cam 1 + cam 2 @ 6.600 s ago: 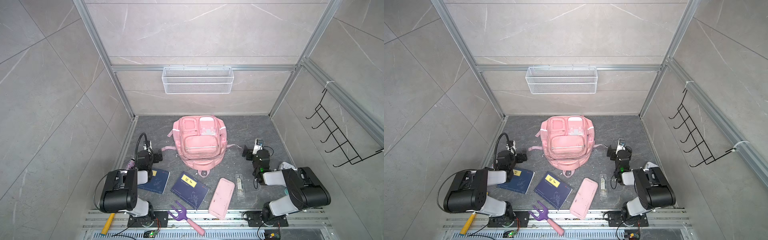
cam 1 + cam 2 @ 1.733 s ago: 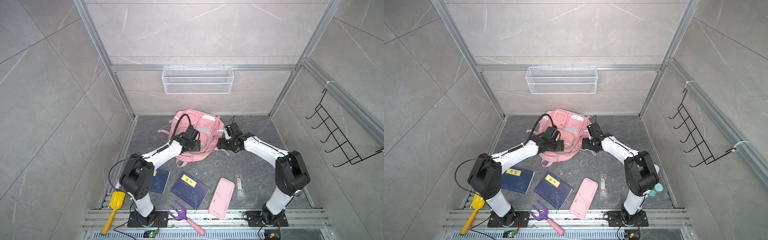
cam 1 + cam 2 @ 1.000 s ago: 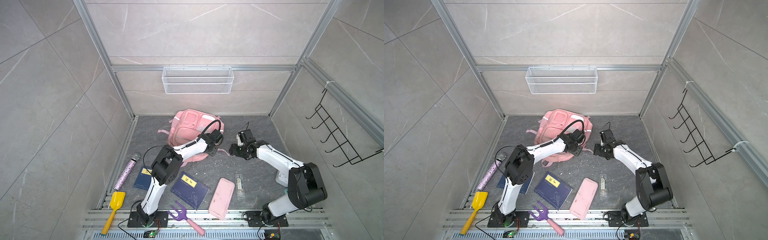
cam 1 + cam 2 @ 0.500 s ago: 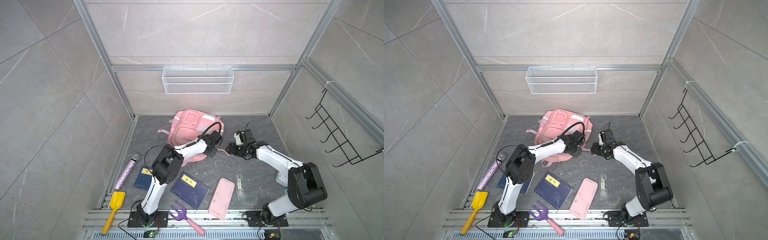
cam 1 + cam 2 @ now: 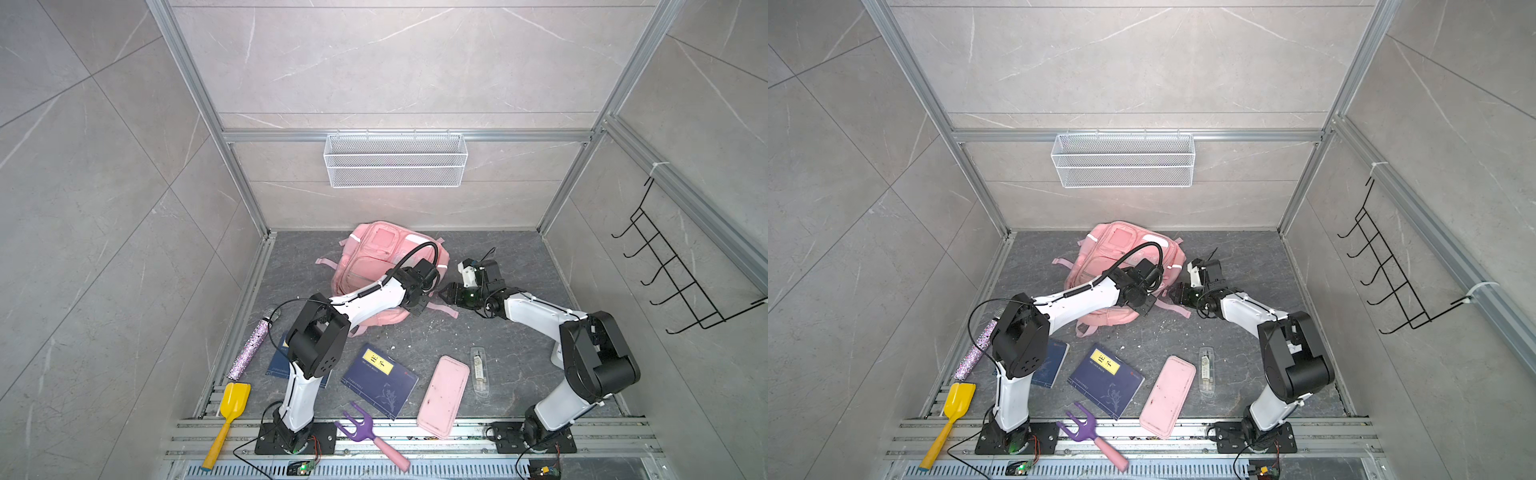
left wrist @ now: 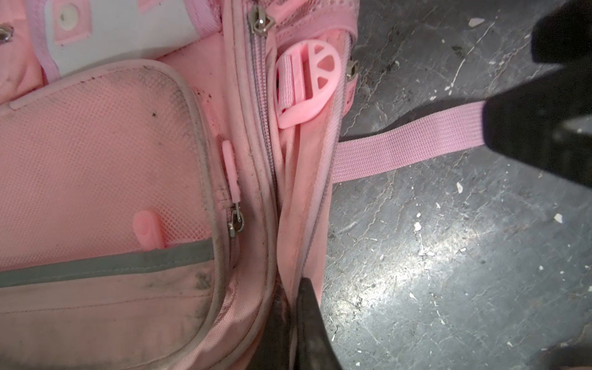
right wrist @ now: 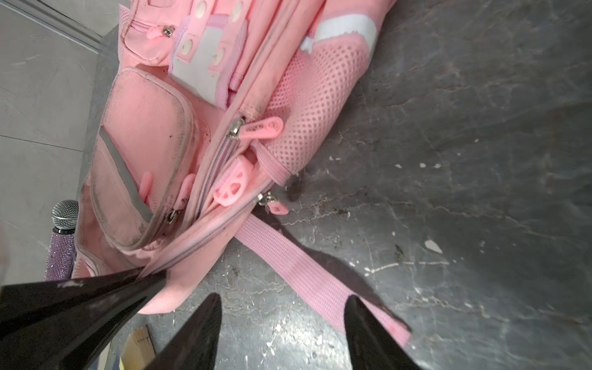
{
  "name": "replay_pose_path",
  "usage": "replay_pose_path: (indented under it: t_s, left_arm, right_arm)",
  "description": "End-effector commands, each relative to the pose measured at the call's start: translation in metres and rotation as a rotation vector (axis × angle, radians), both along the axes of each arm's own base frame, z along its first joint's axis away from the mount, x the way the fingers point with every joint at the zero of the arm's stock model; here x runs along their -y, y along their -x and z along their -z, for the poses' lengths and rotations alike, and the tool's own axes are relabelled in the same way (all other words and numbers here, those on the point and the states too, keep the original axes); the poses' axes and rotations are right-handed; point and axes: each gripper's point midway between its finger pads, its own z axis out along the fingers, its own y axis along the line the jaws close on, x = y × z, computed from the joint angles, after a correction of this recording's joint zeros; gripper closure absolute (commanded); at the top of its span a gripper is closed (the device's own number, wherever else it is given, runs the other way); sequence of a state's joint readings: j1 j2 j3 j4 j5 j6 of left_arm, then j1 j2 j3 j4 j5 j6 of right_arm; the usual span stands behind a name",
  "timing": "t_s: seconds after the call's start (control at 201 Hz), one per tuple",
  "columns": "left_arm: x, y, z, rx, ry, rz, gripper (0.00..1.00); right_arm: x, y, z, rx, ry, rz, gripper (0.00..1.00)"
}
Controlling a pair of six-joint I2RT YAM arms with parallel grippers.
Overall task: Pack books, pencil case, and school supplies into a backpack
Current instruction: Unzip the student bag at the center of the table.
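Observation:
The pink backpack [image 5: 374,257] [image 5: 1113,249] lies at the back of the floor, front pockets up. My left gripper [image 5: 420,306] [image 6: 293,288] is shut on the backpack's fabric edge beside a long zipper [image 6: 262,105], on its right side. My right gripper [image 5: 444,291] [image 7: 285,298] hangs open just right of it, over a loose pink strap [image 7: 288,256], holding nothing. Near the front lie one navy book [image 5: 380,380], a second book [image 5: 278,361] partly under the left arm, the pink pencil case [image 5: 444,395] and the clear school supplies packet [image 5: 479,370].
A purple fork [image 5: 361,428] and a yellow shovel [image 5: 232,405] lie at the front rail. A glittery microphone [image 5: 251,349] lies by the left wall. A wire basket [image 5: 395,160] hangs on the back wall, a hook rack [image 5: 681,274] on the right wall.
The left gripper has shut on the backpack's edge within the last second. The right gripper has shifted slightly left toward the backpack and partly closed.

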State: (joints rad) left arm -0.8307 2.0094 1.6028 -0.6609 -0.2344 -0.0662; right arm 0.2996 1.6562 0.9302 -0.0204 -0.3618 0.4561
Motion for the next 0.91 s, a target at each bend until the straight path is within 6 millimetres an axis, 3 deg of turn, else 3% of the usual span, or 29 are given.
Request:
replay_pose_path:
  t_s: [0.0, 0.319, 0.627, 0.901]
  left_arm:
    - [-0.007, 0.003, -0.039, 0.063, 0.025, 0.019, 1.0]
    - [-0.023, 0.012, -0.053, 0.081, 0.001, 0.017, 1.0]
    - [-0.042, 0.019, -0.066, 0.112, -0.032, 0.011, 1.0]
    - [-0.048, 0.022, -0.076, 0.13, -0.031, 0.017, 1.0]
  right_arm:
    - [-0.01, -0.007, -0.001, 0.06, -0.039, -0.027, 0.36]
    - [-0.054, 0.008, 0.017, 0.122, 0.018, -0.186, 0.35]
    - [-0.057, 0.005, 0.018, 0.171, 0.021, -0.187, 0.33]
    - [-0.07, 0.005, 0.016, 0.183, 0.002, -0.24, 0.39]
